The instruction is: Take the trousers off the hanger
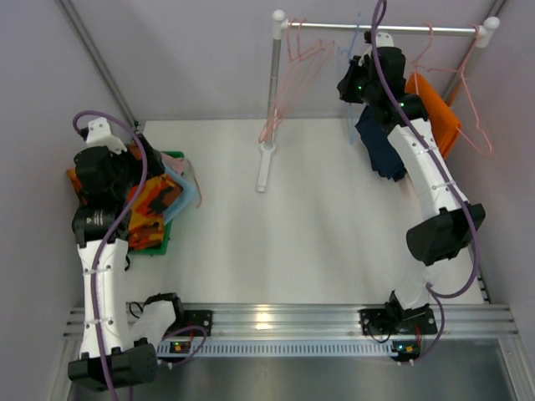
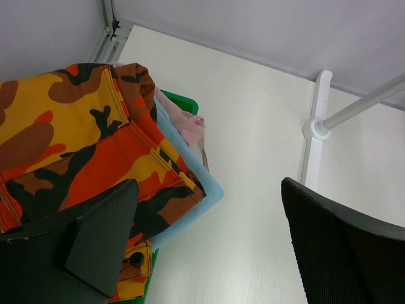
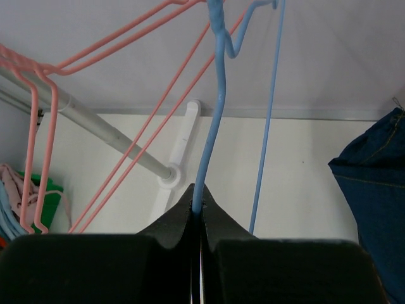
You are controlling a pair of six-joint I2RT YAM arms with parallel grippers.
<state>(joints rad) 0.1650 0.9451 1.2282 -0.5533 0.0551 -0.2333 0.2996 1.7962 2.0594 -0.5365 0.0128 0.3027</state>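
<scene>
My right gripper (image 3: 200,193) is shut on the wire of a light blue hanger (image 3: 215,114) that hangs on the rack rail (image 1: 376,27). Navy blue trousers (image 1: 380,150) are apart from that hanger, to its right; they also show at the right edge of the right wrist view (image 3: 373,190). Plain orange trousers (image 1: 439,113) hang on a pink hanger further right. My left gripper (image 2: 209,190) is open and empty above a pile at the left: orange-and-red patterned trousers (image 2: 76,139) on top, light blue (image 2: 196,196) and dusty pink (image 2: 186,120) beneath.
The pile lies in a green bin (image 2: 183,100) at the table's left. Two empty pink hangers hang at the rail's left end. The rack's post (image 1: 272,83) and white foot (image 1: 264,167) stand mid-table. Walls close in on three sides.
</scene>
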